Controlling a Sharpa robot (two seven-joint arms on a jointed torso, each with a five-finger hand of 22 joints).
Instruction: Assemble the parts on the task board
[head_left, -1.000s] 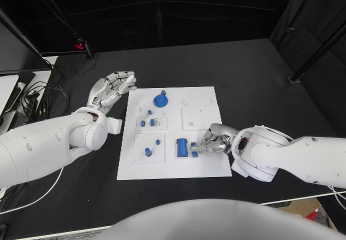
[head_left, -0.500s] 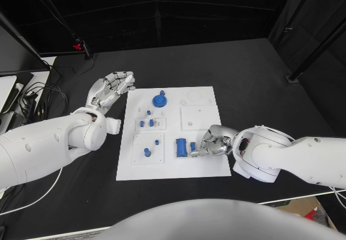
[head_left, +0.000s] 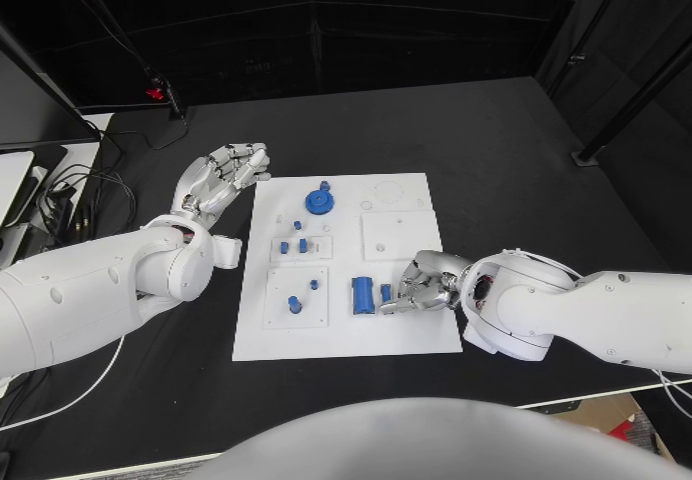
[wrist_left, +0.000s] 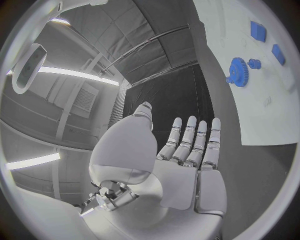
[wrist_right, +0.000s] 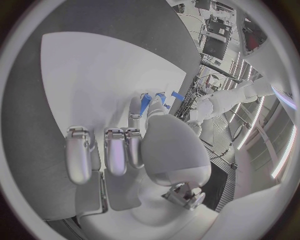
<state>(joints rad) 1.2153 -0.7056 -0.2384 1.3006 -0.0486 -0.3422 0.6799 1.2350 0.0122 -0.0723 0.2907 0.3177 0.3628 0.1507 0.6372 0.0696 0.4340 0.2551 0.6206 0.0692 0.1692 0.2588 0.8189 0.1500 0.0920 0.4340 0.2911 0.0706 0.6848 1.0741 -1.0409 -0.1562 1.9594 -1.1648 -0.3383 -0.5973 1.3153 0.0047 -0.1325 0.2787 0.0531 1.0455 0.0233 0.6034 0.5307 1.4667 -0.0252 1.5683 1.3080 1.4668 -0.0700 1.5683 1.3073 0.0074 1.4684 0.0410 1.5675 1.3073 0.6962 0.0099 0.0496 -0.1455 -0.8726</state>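
The white task board (head_left: 411, 335) lies in the middle of the black table. A blue gear (head_left: 319, 203) stands at its far end, several small blue parts (head_left: 294, 245) in its left-hand plates, and a blue cylinder (head_left: 364, 294) near its middle. My right hand (head_left: 421, 284) rests on the board just right of the cylinder. Its thumb and a finger are at a slim blue part (head_left: 385, 293), also seen between the fingertips (wrist_right: 145, 104), while the other fingers are curled. My left hand (head_left: 224, 178) hovers open beside the board's far left corner, its fingers straight (wrist_left: 187, 150); the gear (wrist_left: 238, 71) lies to the right of it.
One blank white square plate sits on the board's right half. A monitor and cables (head_left: 58, 195) crowd the table's left edge, and a dark post (head_left: 591, 155) stands at the far right.
My right hand has edged slightly left toward the cylinder, while the slim blue part has stayed in place. The left hand has not moved.
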